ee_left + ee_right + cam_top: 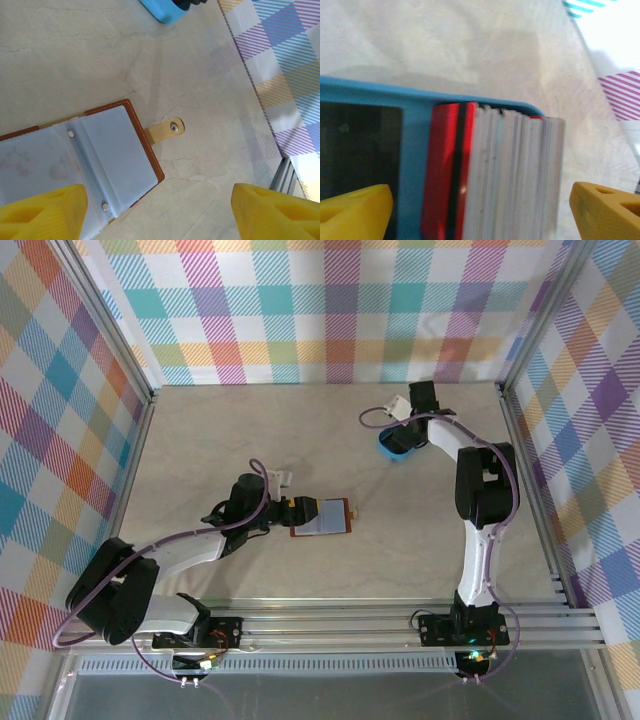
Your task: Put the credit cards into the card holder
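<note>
The credit cards [512, 170] stand on edge, packed tight together in a blue tray [415, 145] at the far right of the table [230, 430]. Most are whitish, with a red one [442, 170] on the outside of the stack, next to the tray's dark empty part. The right gripper [480, 212] hangs just over them. Its jaws are spread wide to either side of the stack and grip nothing.

The card holder [320, 517] is well apart from the tray, nearer the middle of the table. It lies flat and open, with its pale grey-blue pockets facing up inside the brown leather border. Its snap tab [165, 131] sticks out flat on the table on the side toward the tray.

The left gripper [157, 215] is well above the table at the card holder's other end. Its jaws are also wide apart and empty, and one yellow finger [40, 212] is over the pale lining. Bright plaid walls [330, 300] close in the table on three sides.
</note>
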You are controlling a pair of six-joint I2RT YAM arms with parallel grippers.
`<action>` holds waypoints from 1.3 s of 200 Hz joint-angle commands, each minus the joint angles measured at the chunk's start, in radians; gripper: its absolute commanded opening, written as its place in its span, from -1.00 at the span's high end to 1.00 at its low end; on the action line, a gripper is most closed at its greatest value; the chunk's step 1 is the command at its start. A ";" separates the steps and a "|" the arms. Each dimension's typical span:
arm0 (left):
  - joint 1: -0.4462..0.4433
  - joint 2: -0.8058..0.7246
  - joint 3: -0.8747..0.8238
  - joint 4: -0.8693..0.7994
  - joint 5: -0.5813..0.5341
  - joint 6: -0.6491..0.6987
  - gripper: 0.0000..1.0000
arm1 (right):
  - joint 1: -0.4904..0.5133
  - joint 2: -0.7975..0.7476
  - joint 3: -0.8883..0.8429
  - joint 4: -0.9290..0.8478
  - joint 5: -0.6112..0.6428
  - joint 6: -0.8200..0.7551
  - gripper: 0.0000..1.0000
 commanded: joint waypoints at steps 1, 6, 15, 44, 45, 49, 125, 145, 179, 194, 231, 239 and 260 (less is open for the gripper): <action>0.009 0.016 0.032 -0.018 0.033 0.026 -0.51 | -0.006 0.032 0.044 0.056 0.044 -0.061 -0.72; 0.010 0.018 0.033 -0.019 0.033 0.027 -0.51 | -0.006 0.039 0.049 0.060 0.050 -0.064 -0.69; 0.010 0.022 0.034 -0.019 0.033 0.027 -0.51 | -0.008 0.047 0.060 0.060 0.056 -0.067 -0.64; 0.015 0.031 0.038 -0.019 0.039 0.028 -0.50 | -0.008 0.049 0.076 0.056 0.049 -0.057 -0.38; 0.014 0.031 0.039 -0.019 0.039 0.029 -0.50 | -0.008 0.048 0.076 0.056 0.049 -0.057 -0.37; 0.015 0.033 0.040 -0.021 0.041 0.028 -0.50 | -0.008 0.045 0.076 0.055 0.046 -0.054 -0.32; 0.020 0.073 0.078 -0.015 0.060 0.027 -0.48 | -0.003 0.011 0.078 0.023 0.024 -0.025 0.31; 0.020 0.081 0.087 -0.019 0.065 0.028 -0.47 | -0.001 0.008 0.079 0.018 0.024 -0.021 0.40; 0.020 0.085 0.092 -0.016 0.062 0.023 -0.46 | 0.013 -0.004 0.066 0.031 0.031 -0.023 0.54; 0.020 0.084 0.091 -0.012 0.064 0.017 -0.45 | 0.015 -0.009 0.065 0.033 0.034 -0.019 0.60; 0.020 0.071 0.081 0.001 0.064 0.011 -0.44 | 0.019 -0.034 0.067 0.003 -0.003 0.010 0.78; 0.020 0.071 0.081 0.004 0.068 0.008 -0.44 | 0.020 -0.041 0.073 -0.023 -0.026 0.026 0.82; 0.020 0.065 0.081 0.013 0.077 -0.003 -0.43 | 0.026 -0.054 0.092 -0.095 -0.061 0.071 0.96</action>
